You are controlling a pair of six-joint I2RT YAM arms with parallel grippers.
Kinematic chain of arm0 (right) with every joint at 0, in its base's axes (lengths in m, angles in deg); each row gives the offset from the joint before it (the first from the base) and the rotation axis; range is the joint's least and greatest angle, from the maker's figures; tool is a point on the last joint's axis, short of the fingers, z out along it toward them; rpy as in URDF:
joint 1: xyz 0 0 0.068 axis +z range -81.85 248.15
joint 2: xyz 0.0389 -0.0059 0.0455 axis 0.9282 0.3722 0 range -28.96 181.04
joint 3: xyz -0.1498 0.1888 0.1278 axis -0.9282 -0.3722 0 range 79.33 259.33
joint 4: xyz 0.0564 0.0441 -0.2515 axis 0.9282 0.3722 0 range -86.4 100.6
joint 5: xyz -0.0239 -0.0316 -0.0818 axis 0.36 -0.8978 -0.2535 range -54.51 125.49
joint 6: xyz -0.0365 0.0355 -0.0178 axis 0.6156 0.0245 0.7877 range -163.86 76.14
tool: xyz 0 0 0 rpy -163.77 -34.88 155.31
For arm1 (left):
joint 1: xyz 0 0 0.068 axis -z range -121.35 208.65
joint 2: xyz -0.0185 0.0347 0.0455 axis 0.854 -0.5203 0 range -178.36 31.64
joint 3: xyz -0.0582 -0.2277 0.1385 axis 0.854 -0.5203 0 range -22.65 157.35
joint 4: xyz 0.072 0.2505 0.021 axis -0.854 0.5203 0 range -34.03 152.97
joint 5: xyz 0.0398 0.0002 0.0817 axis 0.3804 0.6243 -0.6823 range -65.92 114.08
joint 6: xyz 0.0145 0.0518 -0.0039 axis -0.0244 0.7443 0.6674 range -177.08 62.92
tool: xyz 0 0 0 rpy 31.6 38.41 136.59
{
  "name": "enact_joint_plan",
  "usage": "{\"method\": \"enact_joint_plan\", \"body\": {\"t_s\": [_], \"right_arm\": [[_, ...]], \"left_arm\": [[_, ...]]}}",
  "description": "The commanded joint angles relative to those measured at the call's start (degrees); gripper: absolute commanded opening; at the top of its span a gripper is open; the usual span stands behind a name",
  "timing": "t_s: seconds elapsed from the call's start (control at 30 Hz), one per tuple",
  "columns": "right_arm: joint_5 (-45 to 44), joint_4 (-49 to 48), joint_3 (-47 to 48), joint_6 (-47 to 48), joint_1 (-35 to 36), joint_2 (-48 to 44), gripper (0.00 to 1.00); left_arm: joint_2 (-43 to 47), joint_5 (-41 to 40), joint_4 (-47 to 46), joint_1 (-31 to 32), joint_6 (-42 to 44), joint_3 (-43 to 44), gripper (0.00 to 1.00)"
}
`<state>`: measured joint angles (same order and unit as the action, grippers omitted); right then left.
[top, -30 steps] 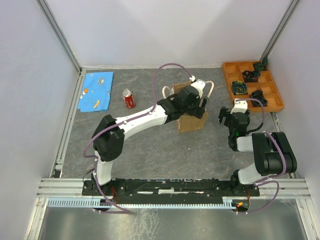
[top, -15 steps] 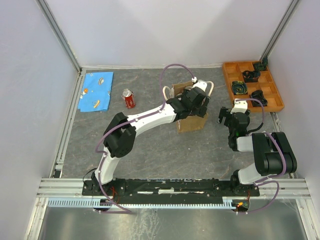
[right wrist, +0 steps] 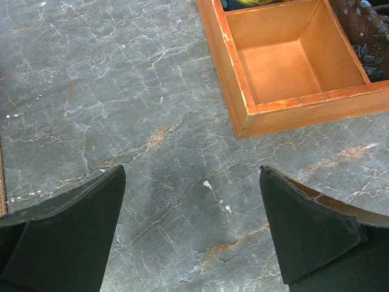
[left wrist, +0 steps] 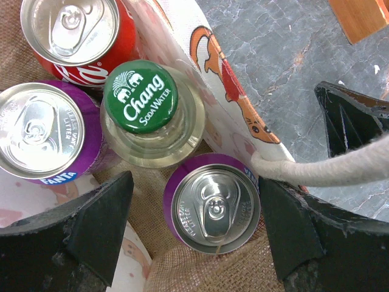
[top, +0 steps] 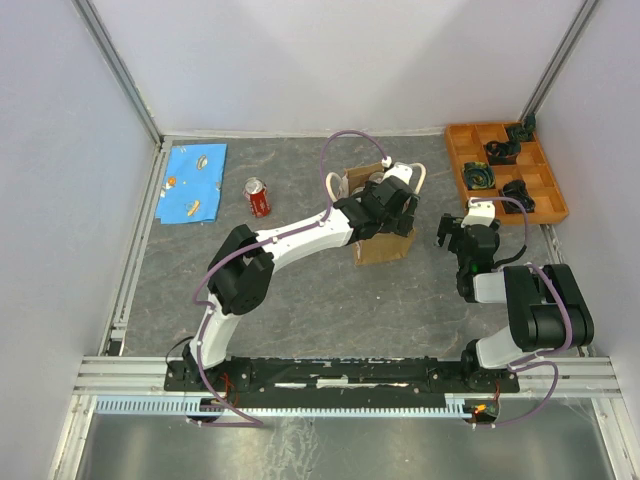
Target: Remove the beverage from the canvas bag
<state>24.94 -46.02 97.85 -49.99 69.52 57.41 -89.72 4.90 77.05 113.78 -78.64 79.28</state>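
Three cans point(left wrist: 214, 210) crowd the bottle point(left wrist: 141, 97).

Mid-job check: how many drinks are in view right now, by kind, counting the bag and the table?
Purple cans: 2, both in the bag
Red cans: 2, one in the bag, one out on the table
Green-capped bottle: 1, in the bag
Total: 5

light: bright, even | shadows: soft | focus: sharp | glare: slight
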Motion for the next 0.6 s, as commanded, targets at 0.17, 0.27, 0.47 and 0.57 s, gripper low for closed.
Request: {"method": "enact_joint_plan", "body": {"t_s": [0.17,0.27,0.47,0.57], "right_arm": [[0.3,-1.6,1.3,0.8,-0.1,0.0,0.99],[0.3,-1.7,1.3,0.8,-0.2,0.0,0.99],[0.3,-1.7,1.3,0.8,-0.2,0.0,0.99],[0.3,-1.7,1.3,0.8,-0.1,0.0,0.99]], "left_arm": [[-1.9,4.3,2.3,0.9,-1.2,-3.0,0.86],[-2.3,4.7,2.3,1.0,-0.7,-3.6,0.83],[-3.3,5.4,3.1,0.9,-0.1,-4.9,0.79],[-3.6,5.8,3.2,0.9,0.1,-5.8,0.77]]}}
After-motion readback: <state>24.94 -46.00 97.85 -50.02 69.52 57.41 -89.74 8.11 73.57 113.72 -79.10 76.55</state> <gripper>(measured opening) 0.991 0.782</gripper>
